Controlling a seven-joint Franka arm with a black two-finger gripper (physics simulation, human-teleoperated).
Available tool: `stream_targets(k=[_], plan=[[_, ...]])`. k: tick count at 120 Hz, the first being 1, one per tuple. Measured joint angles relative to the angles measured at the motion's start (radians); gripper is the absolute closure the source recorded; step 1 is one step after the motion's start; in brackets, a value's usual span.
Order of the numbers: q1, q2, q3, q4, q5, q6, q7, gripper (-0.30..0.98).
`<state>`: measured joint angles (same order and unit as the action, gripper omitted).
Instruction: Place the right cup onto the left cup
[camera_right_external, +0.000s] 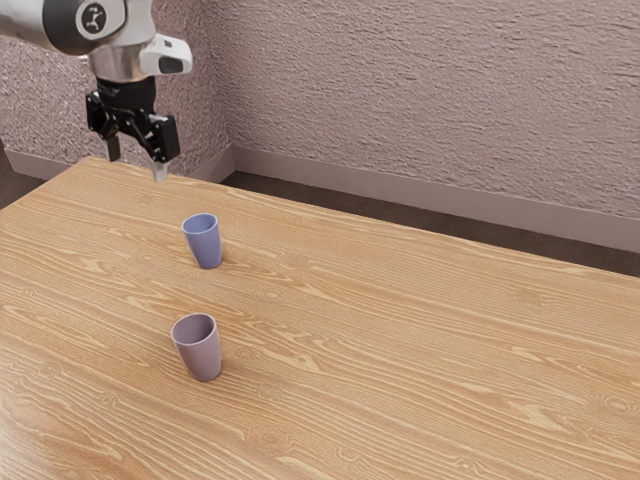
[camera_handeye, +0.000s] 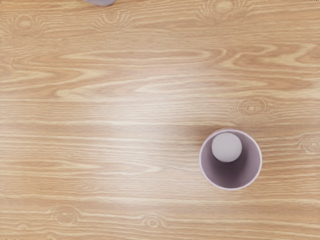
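Woodgrain table — tapered mauve cup, blue cup seemingly matte — gripper unclenched.

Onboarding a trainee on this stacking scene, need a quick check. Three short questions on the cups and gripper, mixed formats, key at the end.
1. True or false: the blue cup and the mauve cup stand separately on the table.
2. How is the mauve cup standing? A) upside down B) on its side C) upright, mouth up
3. Fill in: the jaws of the gripper stand ____ (apart / pressed together).

Key: 1 true; 2 C; 3 apart
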<state>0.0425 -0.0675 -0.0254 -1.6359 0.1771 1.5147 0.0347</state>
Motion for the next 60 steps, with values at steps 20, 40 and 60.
stream_targets(k=[20, 40, 60], plan=[[0.011, -0.029, -0.006, -0.072, -0.001, 0.037, -0.032, 0.00], [0.012, -0.042, -0.009, -0.192, -0.001, 0.088, -0.056, 0.00], [0.012, -0.038, -0.011, -0.331, -0.004, 0.158, -0.074, 0.00]])
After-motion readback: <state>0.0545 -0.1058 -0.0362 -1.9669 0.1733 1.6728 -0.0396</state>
